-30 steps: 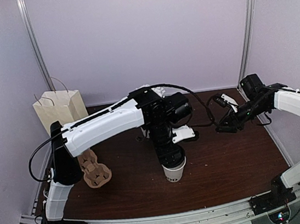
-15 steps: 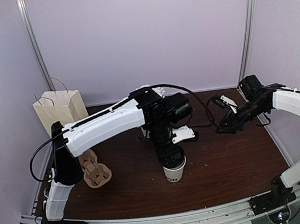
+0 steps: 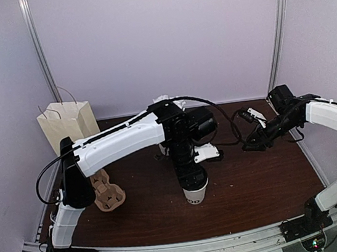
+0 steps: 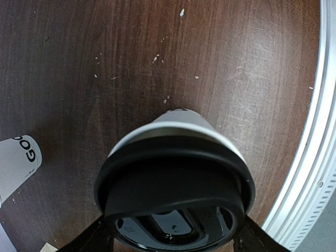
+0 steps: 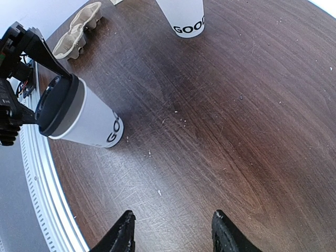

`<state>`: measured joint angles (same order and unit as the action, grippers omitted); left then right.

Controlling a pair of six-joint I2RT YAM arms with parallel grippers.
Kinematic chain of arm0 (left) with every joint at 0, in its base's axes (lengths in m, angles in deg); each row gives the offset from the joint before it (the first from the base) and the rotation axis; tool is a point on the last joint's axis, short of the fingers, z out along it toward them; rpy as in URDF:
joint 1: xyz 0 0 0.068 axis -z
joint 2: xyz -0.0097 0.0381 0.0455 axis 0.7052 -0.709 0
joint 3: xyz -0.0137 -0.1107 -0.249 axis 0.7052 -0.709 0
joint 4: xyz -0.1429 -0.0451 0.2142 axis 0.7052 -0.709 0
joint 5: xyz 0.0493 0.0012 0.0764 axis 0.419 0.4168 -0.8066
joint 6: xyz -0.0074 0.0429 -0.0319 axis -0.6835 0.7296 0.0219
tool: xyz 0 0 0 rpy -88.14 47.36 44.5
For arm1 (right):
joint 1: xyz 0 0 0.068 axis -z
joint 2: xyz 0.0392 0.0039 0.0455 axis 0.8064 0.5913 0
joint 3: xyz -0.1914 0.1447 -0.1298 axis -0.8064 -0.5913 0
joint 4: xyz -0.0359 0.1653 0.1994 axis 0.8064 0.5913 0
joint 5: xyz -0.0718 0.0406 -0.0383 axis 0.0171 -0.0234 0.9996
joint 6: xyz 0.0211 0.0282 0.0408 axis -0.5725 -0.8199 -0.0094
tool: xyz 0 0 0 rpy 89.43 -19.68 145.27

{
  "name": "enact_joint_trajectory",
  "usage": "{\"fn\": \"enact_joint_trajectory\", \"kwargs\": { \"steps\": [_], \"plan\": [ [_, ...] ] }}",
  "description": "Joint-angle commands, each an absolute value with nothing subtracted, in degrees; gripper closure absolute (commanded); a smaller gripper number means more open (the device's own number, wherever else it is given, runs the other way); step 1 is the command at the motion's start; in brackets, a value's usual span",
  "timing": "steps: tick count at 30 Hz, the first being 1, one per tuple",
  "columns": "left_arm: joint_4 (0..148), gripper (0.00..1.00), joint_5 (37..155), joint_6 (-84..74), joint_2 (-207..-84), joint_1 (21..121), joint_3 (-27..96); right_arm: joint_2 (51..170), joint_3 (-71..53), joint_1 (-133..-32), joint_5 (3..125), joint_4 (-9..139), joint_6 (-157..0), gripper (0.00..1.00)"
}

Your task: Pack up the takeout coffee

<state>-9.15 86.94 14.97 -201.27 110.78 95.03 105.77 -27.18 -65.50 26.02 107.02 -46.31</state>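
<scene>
The white cup [image 3: 196,195] stands upright on the desk [image 3: 257,183] at lower centre of the overhead view, its black lid [image 4: 173,194] not yet seated on the rim. The left fingers [image 4: 92,241] come straight down and clasp the lid across its width, spread wide, probably to press it home. The right fingers [image 5: 122,233] hang half apart and empty at centre right, clear of the work. The pulp tray [image 3: 107,195] and paper bag [image 3: 67,124] wait at left.
</scene>
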Motion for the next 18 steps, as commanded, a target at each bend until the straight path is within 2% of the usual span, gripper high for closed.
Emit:
{"fn": "enact_joint_trajectory", "kwargs": {
  "steps": [1, 18],
  "plan": [
    [-9.10, 0.24, 88.75, 15.76, -202.91, 110.68, 96.63, 106.22, -26.03, -65.04, 24.89, 107.47, -45.70, 0.50],
    [-7.41, 0.10, 88.74, 15.59, -201.93, 110.68, 98.20, 107.67, -25.61, -65.05, 24.30, 107.74, -45.80, 0.50]
  ]
}}
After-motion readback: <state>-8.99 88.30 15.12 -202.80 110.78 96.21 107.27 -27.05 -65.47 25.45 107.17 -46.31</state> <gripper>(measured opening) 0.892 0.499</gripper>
